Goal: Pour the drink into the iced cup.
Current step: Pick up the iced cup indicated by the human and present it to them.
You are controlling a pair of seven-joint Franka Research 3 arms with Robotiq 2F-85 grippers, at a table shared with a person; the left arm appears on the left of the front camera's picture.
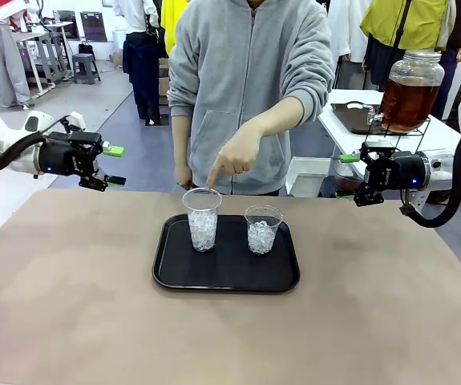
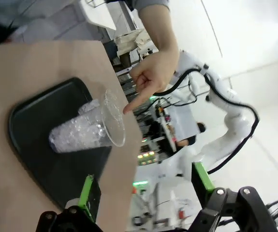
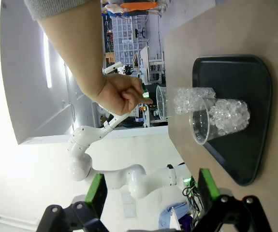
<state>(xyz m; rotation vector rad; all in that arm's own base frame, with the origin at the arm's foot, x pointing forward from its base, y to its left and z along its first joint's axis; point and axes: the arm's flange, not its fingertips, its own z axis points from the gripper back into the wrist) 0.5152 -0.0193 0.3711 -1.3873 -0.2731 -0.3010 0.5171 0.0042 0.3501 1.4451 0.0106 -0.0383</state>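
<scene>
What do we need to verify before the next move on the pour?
1. Fingers of left gripper open, empty: ok.
2. Fingers of right gripper open, empty: ok.
3. Iced left cup and right cup upright on black tray: ok.
4. Person's hand clear of left cup: not ok, index finger at its rim.
5. Upright glass jar holding amber drink: ok.

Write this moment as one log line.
left gripper: open | right gripper: open | hand: points at left cup | drink: in jar
</scene>
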